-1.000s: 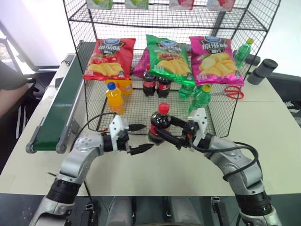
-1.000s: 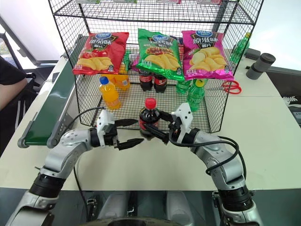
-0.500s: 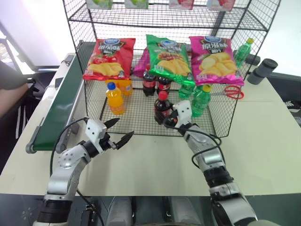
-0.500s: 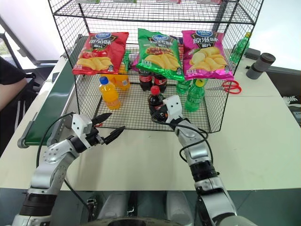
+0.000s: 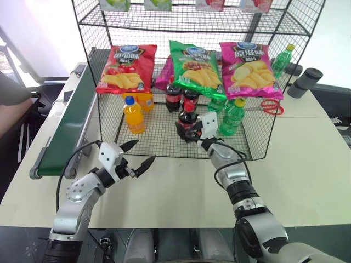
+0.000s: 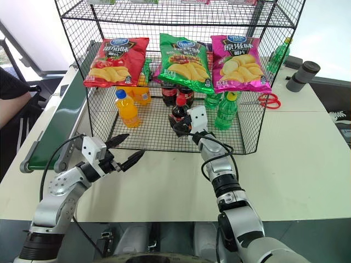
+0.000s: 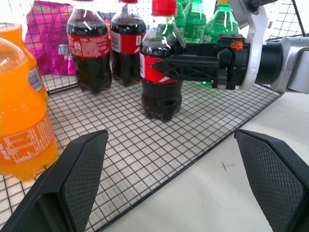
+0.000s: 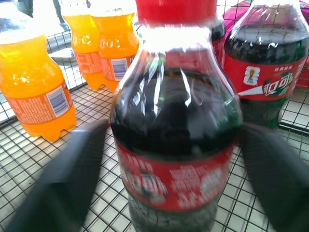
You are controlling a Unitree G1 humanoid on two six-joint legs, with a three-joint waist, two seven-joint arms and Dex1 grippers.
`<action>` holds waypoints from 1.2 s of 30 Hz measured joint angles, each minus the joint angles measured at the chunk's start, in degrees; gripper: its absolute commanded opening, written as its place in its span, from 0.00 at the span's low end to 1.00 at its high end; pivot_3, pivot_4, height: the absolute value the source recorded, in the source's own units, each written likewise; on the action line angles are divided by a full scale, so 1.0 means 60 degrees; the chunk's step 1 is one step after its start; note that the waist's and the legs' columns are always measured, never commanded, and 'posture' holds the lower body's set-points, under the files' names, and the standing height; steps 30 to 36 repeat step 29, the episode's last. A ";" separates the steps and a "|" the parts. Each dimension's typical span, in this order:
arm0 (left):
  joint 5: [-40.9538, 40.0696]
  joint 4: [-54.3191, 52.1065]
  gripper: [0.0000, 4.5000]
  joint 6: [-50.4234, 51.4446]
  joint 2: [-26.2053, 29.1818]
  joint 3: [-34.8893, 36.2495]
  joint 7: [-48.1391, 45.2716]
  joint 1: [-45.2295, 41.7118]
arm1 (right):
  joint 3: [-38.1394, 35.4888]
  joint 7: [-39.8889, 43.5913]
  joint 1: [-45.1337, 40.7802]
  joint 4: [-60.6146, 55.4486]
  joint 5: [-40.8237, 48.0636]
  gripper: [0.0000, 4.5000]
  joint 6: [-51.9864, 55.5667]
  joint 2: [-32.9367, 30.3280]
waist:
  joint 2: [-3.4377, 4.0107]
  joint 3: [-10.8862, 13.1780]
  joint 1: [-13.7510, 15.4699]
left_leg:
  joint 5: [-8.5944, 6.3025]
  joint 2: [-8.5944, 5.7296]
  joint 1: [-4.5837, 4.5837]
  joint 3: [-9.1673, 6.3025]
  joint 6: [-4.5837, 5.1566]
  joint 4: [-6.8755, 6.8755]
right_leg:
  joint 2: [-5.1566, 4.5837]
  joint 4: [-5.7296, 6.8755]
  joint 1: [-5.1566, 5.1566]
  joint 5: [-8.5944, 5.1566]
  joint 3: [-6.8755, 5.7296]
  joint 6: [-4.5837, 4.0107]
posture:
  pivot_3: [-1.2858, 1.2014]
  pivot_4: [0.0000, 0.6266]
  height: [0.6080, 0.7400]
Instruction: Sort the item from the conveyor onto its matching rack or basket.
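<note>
The item, a small cola bottle [image 5: 186, 121] with a red cap and red label, stands upright on the mesh floor of the black wire rack [image 5: 159, 143], near its front edge. My right gripper [image 5: 187, 130] reaches in level and is open, one finger [image 7: 188, 67] on each side of the bottle at label height. The bottle [image 8: 176, 145] stands close between these fingers in the right wrist view. My left gripper [image 5: 143, 152] is open and empty above the table, in front of the rack's left half. The green conveyor [image 5: 68, 131] runs along the left.
On the tray stand orange soda bottles [image 5: 133, 115], two more cola bottles [image 5: 181, 97] and green bottles [image 5: 233, 116]. Chip bags [image 5: 127, 68] hang above them. Scissors [image 5: 269, 108] and a dark cylinder [image 5: 305, 82] lie to the right. A person's sleeve [image 5: 11, 96] is at the far left.
My right gripper carried the cola bottle forward into the rack's tray, set it upright and opened. My left gripper drew back to the left, away from the bottle.
</note>
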 measured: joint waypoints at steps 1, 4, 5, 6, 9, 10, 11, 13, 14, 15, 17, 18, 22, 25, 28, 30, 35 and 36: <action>0.0000 -0.0001 1.00 0.0027 -0.0007 -0.0013 0.0032 -0.0042 | 0.0005 0.0020 0.0159 -0.0285 -0.0004 0.99 -0.0001 -0.0066 | 0.0000 0.0000 0.0011 | 0.0000 0.0000 0.0000 -0.0001 0.0000 0.0000 | -0.0001 0.0000 0.0000 0.0000 -0.0001 0.0000 | 0.52 0.24 1.00; 0.0000 0.0000 1.00 0.0077 0.0009 -0.0020 0.0081 -0.0213 | 0.0015 0.0209 0.0856 -0.1383 -0.0031 0.99 0.0067 -0.0531 | 0.0000 -0.0001 0.0049 | 0.0000 -0.0006 -0.0002 -0.0003 0.0000 -0.0001 | -0.0010 -0.0005 0.0004 0.0000 -0.0003 0.0000 | 0.52 0.24 1.00; 0.0007 -0.0002 1.00 0.0080 0.0027 -0.0024 0.0091 -0.0244 | 0.0007 0.0279 0.1103 -0.1771 -0.0012 0.99 0.0164 -0.0696 | 0.0001 -0.0001 0.0042 | -0.0001 -0.0007 -0.0001 -0.0002 0.0000 -0.0001 | -0.0011 -0.0006 0.0007 0.0000 -0.0002 0.0000 | 0.52 0.24 1.00; 0.0026 0.0003 1.00 0.0089 0.0051 -0.0035 0.0108 -0.0267 | -0.0019 0.0371 0.1338 -0.2125 0.0026 0.99 0.0323 -0.0846 | 0.0001 -0.0001 0.0031 | -0.0001 -0.0006 0.0000 -0.0002 0.0000 -0.0001 | -0.0011 -0.0007 0.0007 0.0000 -0.0001 0.0000 | 0.52 0.24 1.00; 0.0143 0.0011 1.00 0.0213 0.0066 -0.0156 0.0154 -0.0364 | -0.0102 0.0964 0.2505 -0.3737 0.0322 0.99 0.0866 -0.1620 | 0.0005 -0.0002 0.0058 | -0.0001 -0.0005 -0.0001 -0.0005 0.0000 -0.0007 | -0.0010 -0.0010 0.0007 0.0000 -0.0003 0.0000 | 0.52 0.24 1.00; 0.0208 0.0023 1.00 0.0331 0.0130 -0.0241 0.0180 -0.0402 | -0.0115 0.1363 0.3171 -0.4541 0.0456 0.99 0.0967 -0.2160 | 0.0011 -0.0005 0.0105 | -0.0001 -0.0007 -0.0001 -0.0010 0.0001 -0.0009 | -0.0010 -0.0017 0.0012 -0.0001 -0.0006 0.0000 | 0.52 0.24 1.00; 0.0294 0.0060 1.00 0.0460 0.0203 -0.0263 0.0207 -0.0417 | -0.0176 0.1705 0.3750 -0.5185 0.0582 0.99 0.1100 -0.2650 | 0.0012 -0.0006 0.0108 | -0.0002 -0.0008 -0.0001 -0.0009 0.0002 -0.0010 | -0.0008 -0.0024 0.0016 -0.0001 -0.0005 0.0000 | 0.52 0.24 1.00; 0.0361 0.0253 1.00 0.0557 0.0314 -0.0277 0.0235 -0.0493 | -0.0462 0.2064 0.4437 -0.5962 0.0880 0.99 0.1531 -0.3237 | 0.0012 -0.0006 0.0047 | -0.0002 -0.0007 0.0011 0.0000 0.0002 -0.0008 | -0.0006 -0.0026 0.0022 0.0000 0.0001 0.0001 | 0.52 0.24 1.00; 0.0390 0.0330 1.00 0.0610 0.0327 -0.0302 0.0224 -0.0596 | -0.0677 0.2178 0.4698 -0.6295 0.1074 0.99 0.1781 -0.3460 | 0.0013 -0.0006 0.0015 | -0.0001 -0.0006 0.0020 0.0004 0.0003 -0.0008 | -0.0003 -0.0020 0.0027 0.0000 0.0007 0.0000 | 0.52 0.24 1.00; 0.0413 0.0356 1.00 0.0625 0.0354 -0.0310 0.0209 -0.0659 | -0.0849 0.2293 0.4884 -0.6558 0.1271 0.99 0.1972 -0.3644 | 0.0013 -0.0006 0.0013 | -0.0001 -0.0003 0.0027 0.0002 0.0003 -0.0006 | 0.0002 -0.0016 0.0030 0.0001 0.0008 -0.0001 | 0.52 0.24 1.00; 0.0420 0.0476 1.00 0.0633 0.0553 -0.0290 0.0111 -0.0743 | -0.1346 0.2680 0.5405 -0.7266 0.1866 0.99 0.2380 -0.4182 | 0.0017 -0.0009 0.0047 | -0.0001 -0.0002 0.0031 -0.0006 0.0003 -0.0005 | 0.0011 -0.0011 0.0033 0.0000 0.0005 -0.0002 | 0.52 0.24 1.00; 0.0421 0.0646 1.00 0.0638 0.0683 -0.0260 0.0047 -0.0787 | -0.1681 0.2886 0.5671 -0.7588 0.2174 0.99 0.2582 -0.4479 | 0.0018 -0.0009 0.0063 | -0.0001 -0.0001 0.0031 -0.0007 0.0003 -0.0006 | 0.0014 -0.0011 0.0034 -0.0001 0.0004 -0.0002 | 0.52 0.24 1.00; 0.0386 0.1122 1.00 0.0694 0.1202 0.0040 -0.0229 -0.0955 | -0.2834 0.3441 0.6456 -0.7996 0.2997 0.99 0.3085 -0.5224 | 0.0017 -0.0010 0.0095 | -0.0001 -0.0002 0.0023 -0.0006 0.0003 -0.0005 | 0.0018 -0.0021 0.0033 -0.0001 0.0004 -0.0002 | 0.52 0.24 1.00; 0.0310 0.1353 1.00 0.0681 0.1636 0.0377 -0.0539 -0.0993 | -0.3458 0.3844 0.6963 -0.8018 0.3321 0.99 0.3225 -0.5616 | 0.0018 -0.0009 0.0095 | -0.0001 -0.0003 0.0022 -0.0004 0.0003 -0.0006 | 0.0017 -0.0026 0.0034 -0.0002 0.0004 -0.0002 | 0.52 0.24 1.00; 0.0293 0.1645 1.00 0.0597 0.1913 0.0731 -0.0816 -0.0961 | -0.3982 0.4028 0.7094 -0.8019 0.3515 0.99 0.3283 -0.5799 | 0.0018 -0.0010 0.0068 | -0.0001 -0.0002 0.0026 -0.0001 0.0003 -0.0006 | 0.0019 -0.0026 0.0034 -0.0002 0.0006 -0.0002 | 0.52 0.24 1.00; 0.0287 0.1662 1.00 0.0569 0.1968 0.0810 -0.0897 -0.0920 | -0.4036 0.4061 0.7097 -0.8020 0.3568 0.99 0.3310 -0.5854 | 0.0018 -0.0010 0.0068 | -0.0001 -0.0001 0.0026 -0.0001 0.0003 -0.0006 | 0.0020 -0.0026 0.0034 -0.0002 0.0006 -0.0002 | 0.52 0.24 1.00; 0.0287 0.1662 1.00 0.0569 0.1968 0.0810 -0.0897 -0.0920 | -0.4036 0.4061 0.7097 -0.8020 0.3568 0.99 0.3310 -0.5854 | 0.0018 -0.0010 0.0068 | -0.0001 -0.0001 0.0026 -0.0001 0.0003 -0.0006 | 0.0020 -0.0026 0.0034 -0.0002 0.0006 -0.0002 | 0.52 0.24 1.00; 0.0287 0.1662 1.00 0.0569 0.1968 0.0810 -0.0897 -0.0920 | -0.4036 0.4061 0.7097 -0.8020 0.3568 0.99 0.3310 -0.5854 | 0.0018 -0.0010 0.0068 | -0.0001 -0.0001 0.0026 -0.0001 0.0003 -0.0006 | 0.0020 -0.0026 0.0034 -0.0002 0.0006 -0.0002 | 0.52 0.24 1.00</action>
